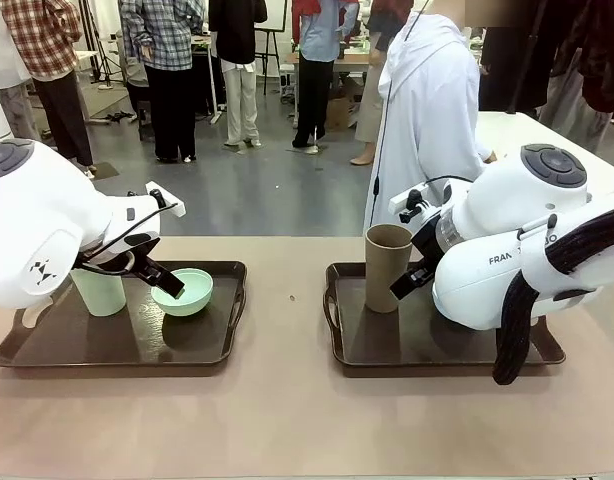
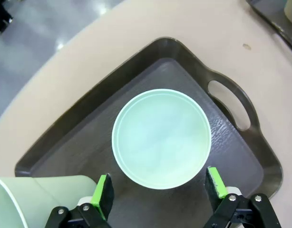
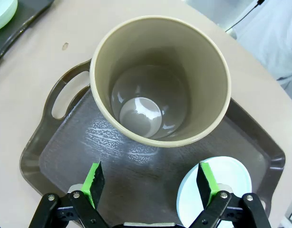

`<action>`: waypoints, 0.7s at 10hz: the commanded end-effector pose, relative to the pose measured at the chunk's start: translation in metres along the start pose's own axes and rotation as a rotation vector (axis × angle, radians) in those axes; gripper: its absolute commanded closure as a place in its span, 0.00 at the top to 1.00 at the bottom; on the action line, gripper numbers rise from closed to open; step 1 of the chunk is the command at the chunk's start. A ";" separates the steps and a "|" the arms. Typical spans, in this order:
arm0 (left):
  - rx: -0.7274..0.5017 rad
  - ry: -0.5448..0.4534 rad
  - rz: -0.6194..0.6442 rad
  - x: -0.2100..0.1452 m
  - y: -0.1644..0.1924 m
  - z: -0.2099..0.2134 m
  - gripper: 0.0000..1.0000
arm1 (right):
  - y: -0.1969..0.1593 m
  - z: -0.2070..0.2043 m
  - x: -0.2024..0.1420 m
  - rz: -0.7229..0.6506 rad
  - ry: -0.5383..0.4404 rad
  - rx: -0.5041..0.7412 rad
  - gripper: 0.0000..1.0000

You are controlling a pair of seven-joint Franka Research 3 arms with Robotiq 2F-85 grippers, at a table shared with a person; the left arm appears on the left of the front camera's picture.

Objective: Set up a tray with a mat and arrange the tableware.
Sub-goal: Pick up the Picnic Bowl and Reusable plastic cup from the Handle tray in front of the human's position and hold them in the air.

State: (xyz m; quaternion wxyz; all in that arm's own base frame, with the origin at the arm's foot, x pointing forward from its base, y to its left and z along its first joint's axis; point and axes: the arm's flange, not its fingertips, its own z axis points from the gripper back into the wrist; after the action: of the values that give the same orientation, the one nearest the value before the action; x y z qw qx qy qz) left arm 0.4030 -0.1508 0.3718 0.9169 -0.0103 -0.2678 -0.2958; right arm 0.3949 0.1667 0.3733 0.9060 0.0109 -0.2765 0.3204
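Left arm (image 1: 37, 230): white, extended from the left side, wrist tipped downward.
Left claw (image 2: 160, 183): black, jaws spread wide, green pads (image 2: 102, 190) well apart, nothing gripped.
Right arm (image 1: 517, 250): white, bulky, folded low, dark cable sleeve hanging.
Right claw (image 3: 150, 183): black, jaws equally wide, right pads (image 3: 205, 183) apart, nothing gripped.

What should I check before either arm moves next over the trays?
1. Left gripper open: ok.
2. Mint green round plastic bowl upright on left dark tray: ok.
3. Mint green tall plastic tumbler clear of left gripper's finger: cannot tell.
4. Right gripper open: ok.
5. Brown tall plastic tumbler upright on right dark tray: ok.
6. Pale blue round bowl clear of right gripper's finger: cannot tell.
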 end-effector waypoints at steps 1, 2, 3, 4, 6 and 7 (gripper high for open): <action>0.000 0.000 0.000 0.000 0.000 0.000 1.00 | 0.000 0.000 0.000 0.000 0.000 0.000 1.00; 0.000 0.000 0.000 0.000 0.000 0.000 1.00 | 0.000 0.000 0.000 0.000 0.000 0.000 1.00; 0.000 0.000 0.000 0.000 0.000 0.000 1.00 | 0.000 0.000 0.000 0.000 0.000 0.000 1.00; 0.000 0.000 0.000 0.000 0.000 0.000 1.00 | 0.000 0.000 0.000 0.000 0.000 0.000 1.00; 0.000 0.000 0.000 0.000 0.000 0.000 1.00 | 0.000 0.000 0.000 0.000 0.000 0.000 1.00; 0.000 0.000 0.000 0.000 0.000 0.000 1.00 | 0.000 0.000 0.000 0.000 0.000 0.000 1.00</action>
State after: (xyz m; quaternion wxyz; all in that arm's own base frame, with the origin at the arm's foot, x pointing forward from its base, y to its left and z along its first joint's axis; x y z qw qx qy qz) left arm 0.4030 -0.1508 0.3718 0.9169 -0.0103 -0.2678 -0.2958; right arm 0.3949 0.1667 0.3733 0.9060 0.0109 -0.2765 0.3204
